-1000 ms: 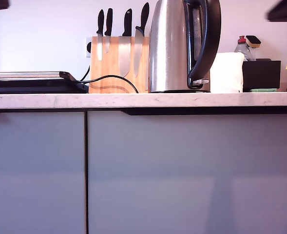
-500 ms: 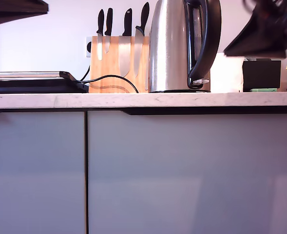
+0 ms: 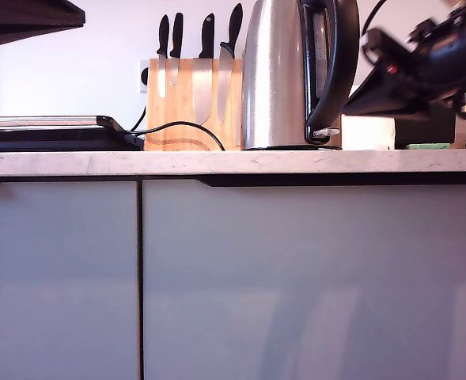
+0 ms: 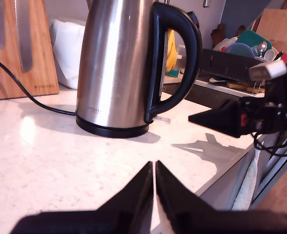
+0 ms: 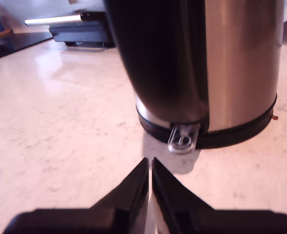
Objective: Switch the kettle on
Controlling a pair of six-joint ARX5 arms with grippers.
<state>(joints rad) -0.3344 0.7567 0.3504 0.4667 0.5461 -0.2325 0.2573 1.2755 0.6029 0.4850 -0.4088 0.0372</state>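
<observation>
The brushed-steel kettle [image 3: 280,79] stands on its black base on the worktop, its curved black handle toward the exterior view's right. Its small clear switch tab [image 3: 326,132] juts out at the handle's foot. My second gripper [image 3: 353,109] comes in from the exterior view's right, shut, its tip just short of the handle and above the tab. In the second wrist view the tab [image 5: 183,138] lies close ahead of the shut fingertips [image 5: 150,160]. My first gripper [image 4: 154,163] is shut and farther back, facing the kettle [image 4: 116,63] and my second gripper [image 4: 194,118].
A wooden knife block [image 3: 189,103] stands behind the kettle, with a black cable [image 3: 187,124] in front. A flat black appliance [image 3: 51,136] lies at the exterior view's left. A white object [image 3: 367,131] and a black box [image 3: 422,131] sit behind my second gripper. The worktop edge [image 3: 233,164] runs across.
My second gripper has come down and moved toward the exterior view's left, close to the kettle handle. The dark arm at the exterior view's top left shows more.
</observation>
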